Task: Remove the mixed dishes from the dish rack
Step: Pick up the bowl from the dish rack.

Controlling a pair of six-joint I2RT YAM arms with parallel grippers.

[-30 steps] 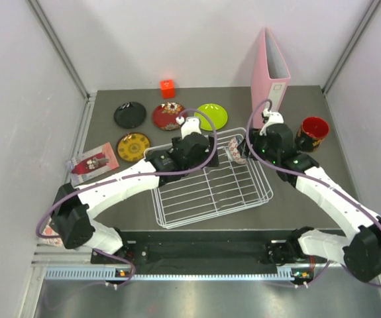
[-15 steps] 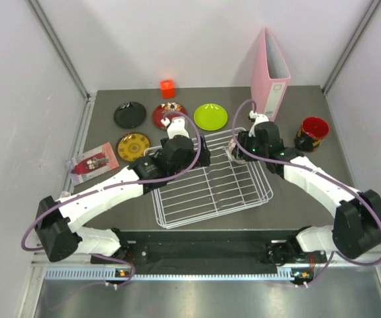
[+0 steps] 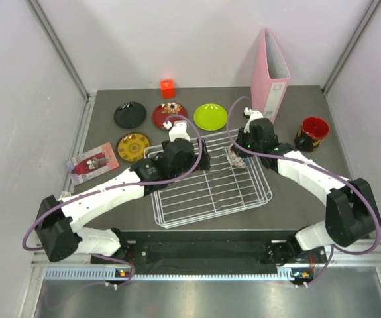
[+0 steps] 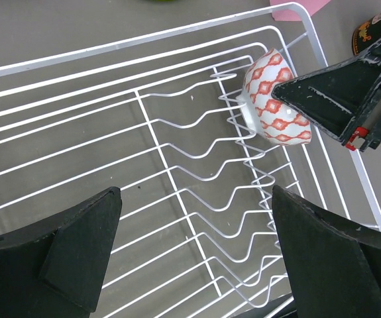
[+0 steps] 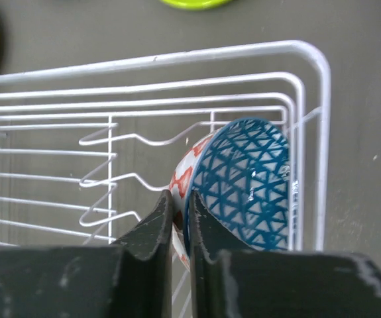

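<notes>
The bowl [image 5: 246, 182] has blue criss-cross inside and red diamonds on white outside, the rack [image 3: 210, 185] is white, the cup [image 3: 311, 132] is red, the folder [image 3: 270, 79] is pink

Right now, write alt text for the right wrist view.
The right gripper pinches the rim of a bowl, blue-patterned inside and red-and-white outside, standing on edge in the wire dish rack. A lime green plate peeks in above.

text: none legible | binder label [image 3: 278, 88]: perhaps printed, too small
</notes>
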